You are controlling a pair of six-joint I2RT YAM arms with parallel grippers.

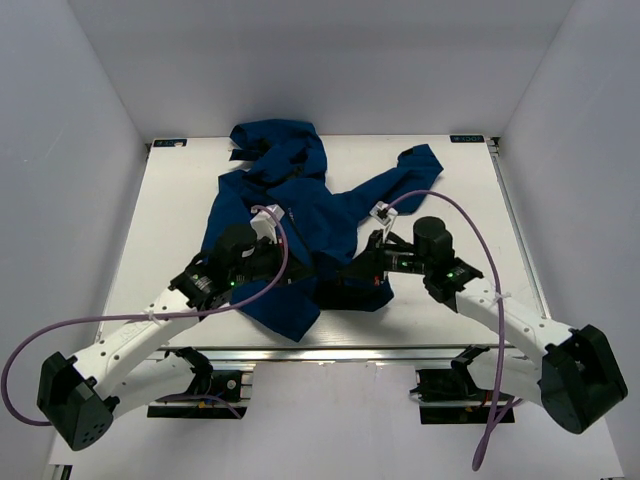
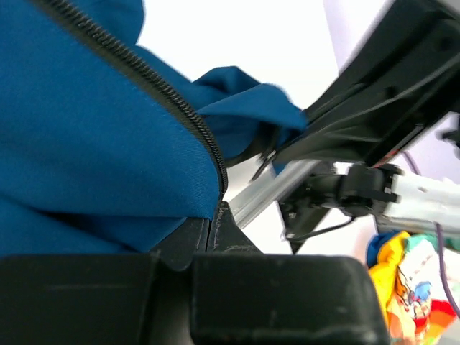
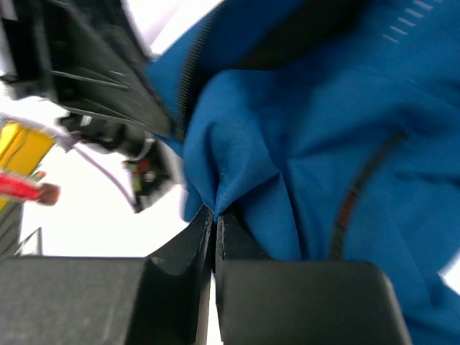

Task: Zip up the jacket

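The dark blue hooded jacket [image 1: 300, 205] lies crumpled on the white table [image 1: 440, 300], hood at the far side, one sleeve stretched to the right. My left gripper [image 1: 300, 268] is shut on the jacket's lower front edge, where the black zipper teeth [image 2: 172, 100] run down to its jaws [image 2: 212, 215]. My right gripper [image 1: 352, 270] is shut on a pinched fold of the blue fabric [image 3: 215, 205] near the bottom hem; a second zipper line [image 3: 352, 201] shows in the right wrist view. The two grippers face each other close together.
The table's near metal rail [image 1: 330, 352] runs just below the jacket hem. White walls enclose the table on three sides. Purple cables [image 1: 120, 320] loop from both arms. A colourful object [image 2: 410, 280] lies off the table in the left wrist view.
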